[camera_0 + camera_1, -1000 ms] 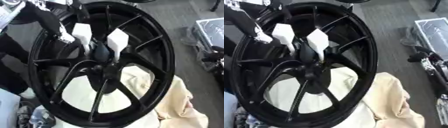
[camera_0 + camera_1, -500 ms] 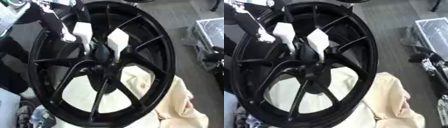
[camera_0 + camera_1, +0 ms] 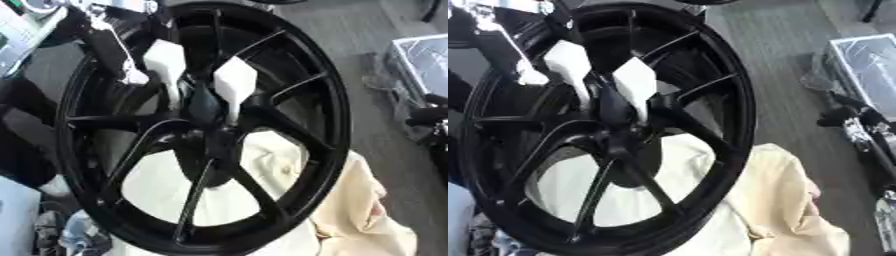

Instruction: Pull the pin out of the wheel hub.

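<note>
Black left hand [image 3: 188,95], black fingers [image 3: 234,82], silver joints

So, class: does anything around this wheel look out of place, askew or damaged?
No damage shows. The black wheel stands tilted rather than flat, leaning over a crumpled cream cloth bunched beneath it. The left hand, black and silver, reaches over the wheel from the upper left. The pin itself cannot be made out.

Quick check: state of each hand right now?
Left hand: black and silver fingers at the wheel's upper left; whether they hold anything cannot be told.
Right hand: at the right edge, away from the wheel.
</note>
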